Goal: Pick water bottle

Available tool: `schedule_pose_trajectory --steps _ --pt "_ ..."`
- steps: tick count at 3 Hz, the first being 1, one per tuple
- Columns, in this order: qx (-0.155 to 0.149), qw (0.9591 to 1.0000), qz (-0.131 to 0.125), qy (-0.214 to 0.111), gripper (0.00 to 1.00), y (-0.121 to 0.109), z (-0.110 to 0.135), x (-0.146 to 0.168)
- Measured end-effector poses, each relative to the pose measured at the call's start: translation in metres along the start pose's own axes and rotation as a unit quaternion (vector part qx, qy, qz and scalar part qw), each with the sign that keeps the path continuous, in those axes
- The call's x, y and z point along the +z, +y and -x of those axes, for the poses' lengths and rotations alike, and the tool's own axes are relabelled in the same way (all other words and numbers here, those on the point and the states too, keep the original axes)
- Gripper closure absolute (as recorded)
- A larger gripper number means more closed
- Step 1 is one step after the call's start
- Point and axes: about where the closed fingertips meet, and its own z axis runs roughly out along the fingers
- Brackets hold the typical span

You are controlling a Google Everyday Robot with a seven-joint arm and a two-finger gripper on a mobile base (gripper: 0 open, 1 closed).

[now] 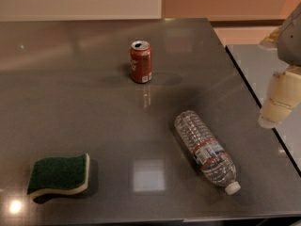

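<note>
The water bottle lies flat — left of the claw, apart; grip unclear.

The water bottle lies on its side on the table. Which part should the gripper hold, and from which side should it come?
Probably the ribbed body of the water bottle at its label band, from above, closing across the width. It lies flat and diagonal, white cap toward the near right, both long sides free. The gripper hangs to its right, near the table edge.
</note>
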Motion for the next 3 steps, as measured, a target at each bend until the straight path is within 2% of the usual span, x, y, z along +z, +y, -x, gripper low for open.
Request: schedule_pose_trajectory --steps 1,3 --pt "0.000 1.0000 0.000 0.000 0.00 0.0000 0.0000 0.0000" --pt "-0.020 0.9998 -0.001 0.005 0.00 -0.0003 0.0064 -0.0016"
